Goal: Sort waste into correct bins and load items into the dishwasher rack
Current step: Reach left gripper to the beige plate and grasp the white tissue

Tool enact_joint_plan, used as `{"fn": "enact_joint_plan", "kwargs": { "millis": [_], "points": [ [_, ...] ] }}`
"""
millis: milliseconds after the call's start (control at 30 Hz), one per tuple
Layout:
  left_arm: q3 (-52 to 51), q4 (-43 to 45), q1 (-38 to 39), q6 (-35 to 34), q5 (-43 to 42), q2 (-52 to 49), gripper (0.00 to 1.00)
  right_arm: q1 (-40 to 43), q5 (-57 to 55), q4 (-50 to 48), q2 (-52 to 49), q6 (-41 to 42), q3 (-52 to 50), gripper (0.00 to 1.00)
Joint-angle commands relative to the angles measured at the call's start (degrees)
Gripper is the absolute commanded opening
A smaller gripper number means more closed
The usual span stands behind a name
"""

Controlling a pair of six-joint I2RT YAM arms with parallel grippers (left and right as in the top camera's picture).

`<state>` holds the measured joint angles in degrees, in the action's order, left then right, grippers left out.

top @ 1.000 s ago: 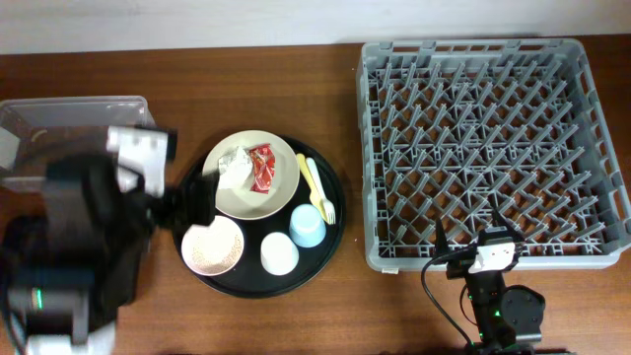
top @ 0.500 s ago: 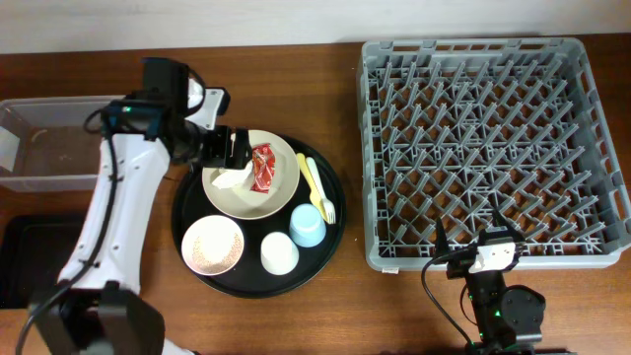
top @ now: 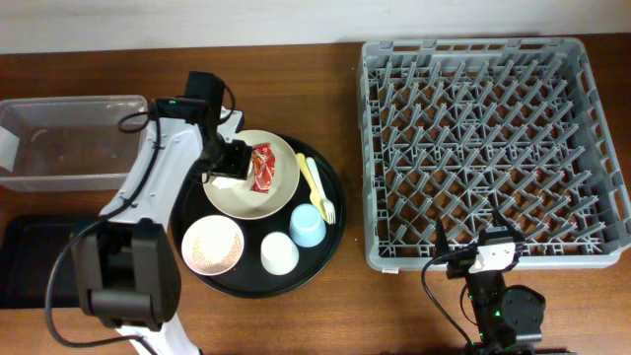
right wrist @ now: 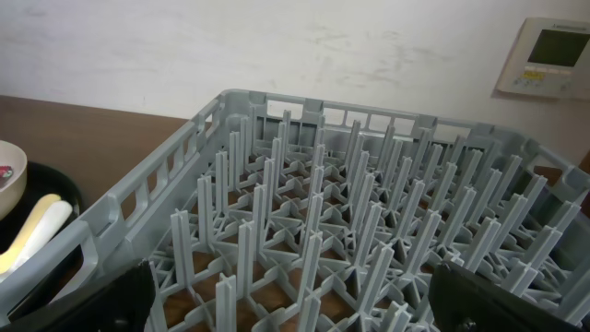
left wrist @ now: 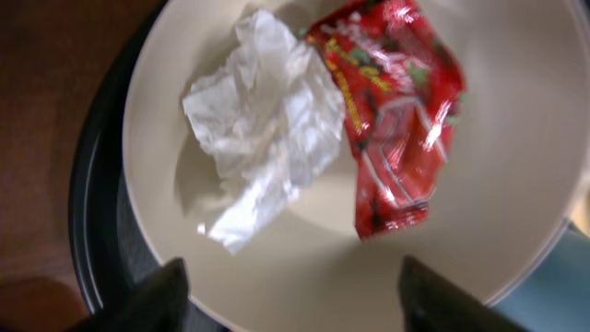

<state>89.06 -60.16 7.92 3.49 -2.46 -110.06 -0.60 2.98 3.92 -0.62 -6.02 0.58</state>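
The left gripper [left wrist: 306, 297] is hanging right over the large cream bowl-plate [top: 271, 200], which is sitting at 12 o'clock on the big round black tray [top: 335, 242]. Its jaws are spread wide, nothing between them. I'd say it is lining up on the crumpled white paper napkin [left wrist: 263, 129], since the waste has to come off before that plate can go anywhere. The small red foil wrapper [left wrist: 396, 120] is lying at the napkin's 3 o'clock, edges touching, so a clean pick of just one is looking tricky.

The clear rectangular plastic box [top: 74, 101] is waiting at 9 o'clock from the plate, with the shallow black rectangular tray [top: 30, 258] below it. The small pink bowl [top: 212, 245] at 8 o'clock has a coloured pattern on it [top: 210, 248]. The white cup [top: 279, 253], the light blue cup [top: 308, 225] and the white plastic fork and pale yellow spoon [top: 317, 187] are all sitting untouched.

The right gripper [top: 470, 234] is idling at 6 o'clock of the large grey pegged dishwasher rack [top: 493, 148], jaws wide.

From overhead the gripper is covering nearly all of the napkin. In the wrist view its fingers [left wrist: 166, 295] are blurred and cut off at the bottom edge. The arm is hiding part of the black rectangular tray
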Motion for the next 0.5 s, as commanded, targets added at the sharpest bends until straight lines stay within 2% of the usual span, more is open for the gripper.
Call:
{"fn": "enact_joint_plan", "kwargs": {
  "millis": [0, 33, 67, 200, 467],
  "points": [
    [-0.66, 2.36, 2.32, 0.04, 2.91, -0.9, 0.79, 0.24, -0.26, 0.33, 0.37, 0.02, -0.26, 0.98],
    [-0.79, 3.32, 2.97, 0.07, 2.93, -0.9, 0.93, 0.24, -0.26, 0.33, 0.37, 0.04, -0.26, 0.98],
    [-1.03, 4.04, 3.41, 0.57, 2.93, -0.94, 0.99, 0.24, -0.26, 0.33, 0.37, 0.04, -0.26, 0.98],
    [-1.29, 4.9, 4.79, 2.67, 8.31, -3.08, 0.99, 0.24, -0.26, 0.33, 0.37, 0.04, -0.26, 0.98],
    [-1.29, 6.25, 4.76, 2.62, 6.56, -3.26, 0.99, 0.24, -0.26, 0.33, 0.37, 0.02, -0.26, 0.98]
  ]
}}
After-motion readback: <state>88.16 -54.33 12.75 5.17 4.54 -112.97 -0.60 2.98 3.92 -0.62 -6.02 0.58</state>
